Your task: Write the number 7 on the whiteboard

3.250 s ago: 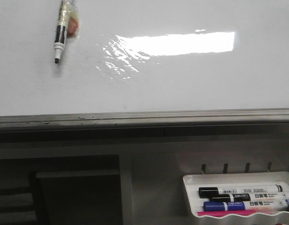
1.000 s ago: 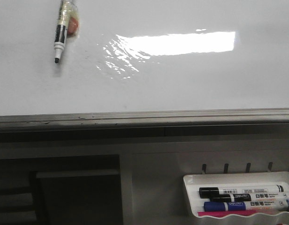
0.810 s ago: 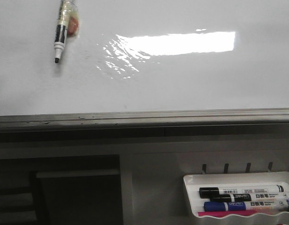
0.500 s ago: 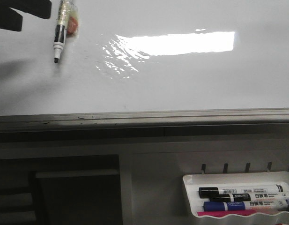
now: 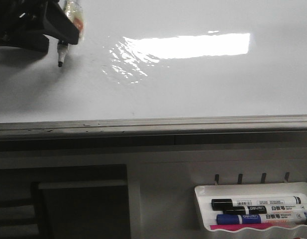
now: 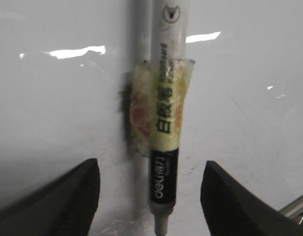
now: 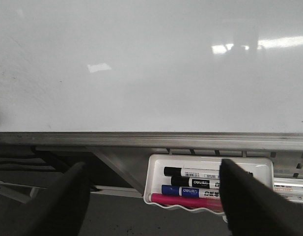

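Glossy white whiteboard (image 5: 193,84), bare of any number 7, with a taped marker (image 6: 163,128) on its upper left part.

No stroke is seen on the board yet. In the front view the left tool (image 5: 41,30) is placed over the marker, whose dark tip points toward the board's lower frame; in the left wrist view the barrel lies between the spread fingers (image 6: 68,196), untouched, its long axis running lengthwise through the gap, so a straight closing across it is judged the next need. The right tool (image 7: 151,206) hangs open, well apart, above the marker tray (image 7: 210,189).
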`<act>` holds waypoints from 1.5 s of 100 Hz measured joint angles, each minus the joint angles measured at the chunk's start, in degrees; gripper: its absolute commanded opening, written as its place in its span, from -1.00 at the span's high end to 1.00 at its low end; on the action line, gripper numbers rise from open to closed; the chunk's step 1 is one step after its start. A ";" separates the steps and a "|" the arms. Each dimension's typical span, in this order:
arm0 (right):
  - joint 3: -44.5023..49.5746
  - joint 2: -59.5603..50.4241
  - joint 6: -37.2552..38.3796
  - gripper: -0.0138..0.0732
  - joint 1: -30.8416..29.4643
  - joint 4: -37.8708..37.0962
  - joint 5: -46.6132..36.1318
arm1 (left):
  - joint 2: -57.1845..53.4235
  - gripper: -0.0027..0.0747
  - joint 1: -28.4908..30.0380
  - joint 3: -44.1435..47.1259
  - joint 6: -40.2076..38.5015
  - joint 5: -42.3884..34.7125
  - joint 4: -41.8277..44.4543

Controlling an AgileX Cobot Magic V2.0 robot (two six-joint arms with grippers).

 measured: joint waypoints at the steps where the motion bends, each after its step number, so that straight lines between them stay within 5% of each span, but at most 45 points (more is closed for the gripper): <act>1: 0.00 0.00 0.00 -0.45 0.00 0.00 0.00 | 0.21 -0.09 -0.03 -0.14 0.00 0.00 0.00; 25: 0.00 0.00 0.00 -0.45 0.00 0.05 -0.25 | 1.60 0.21 -0.35 -1.32 0.03 0.26 0.00; 43: 0.00 0.00 0.00 -0.45 0.00 0.14 -0.34 | 2.40 0.99 -0.35 -1.48 0.12 0.10 0.47; 75: -0.05 0.27 -1.02 -0.44 0.00 1.47 0.86 | -0.16 0.98 -0.35 -1.48 0.24 2.37 5.43; 97: -3.47 4.56 -13.66 -0.44 0.00 14.42 8.20 | -7.44 0.98 -2.33 -1.48 0.24 13.55 15.36; 122: -11.83 14.08 -23.50 -0.44 0.00 26.73 17.05 | -10.42 0.99 -12.32 -1.48 0.24 20.62 21.70; 150: -22.16 25.01 -25.75 -0.44 0.00 30.57 26.88 | -7.78 0.99 -24.70 -1.48 -4.53 19.77 30.76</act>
